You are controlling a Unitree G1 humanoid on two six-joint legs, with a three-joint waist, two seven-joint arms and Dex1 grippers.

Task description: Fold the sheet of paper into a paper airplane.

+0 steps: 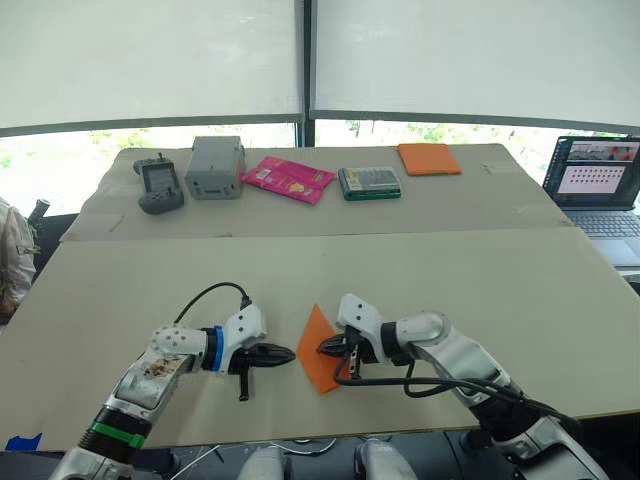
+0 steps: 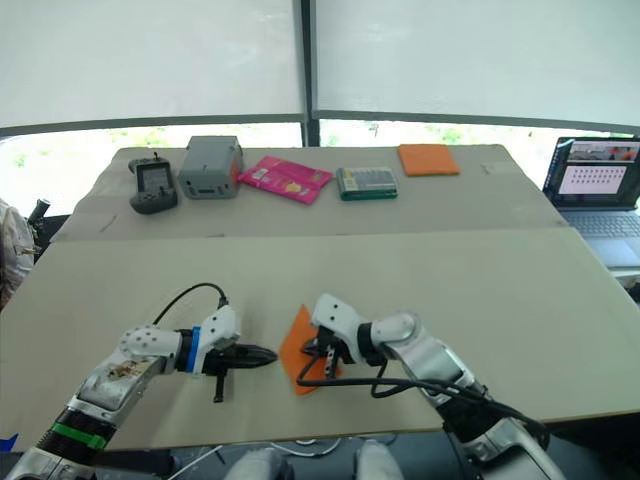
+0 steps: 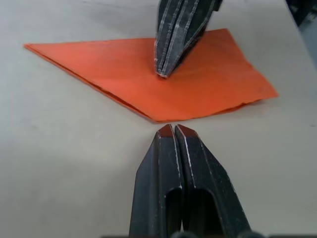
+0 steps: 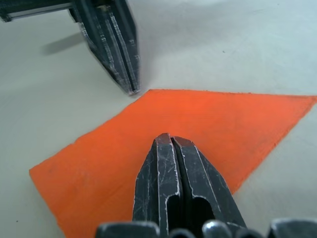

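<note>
Pressing the folded paper flat near the worktop's front edge, keep the right gripper, fingers closed, on top; keep the closed left gripper just beside the paper.

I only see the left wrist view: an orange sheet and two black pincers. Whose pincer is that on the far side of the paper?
Observer: It belongs to the robot too. It is the right gripper on its other arm, jaws shut, tip over the sheet of paper.
Operator: Is that sheet the only orange thing around?
Observer: No. A thicker orange pad lies on the far table.
Operator: Anything else back there?
Observer: A pink packet on that table, and an open laptop off to the robot's right.
</note>
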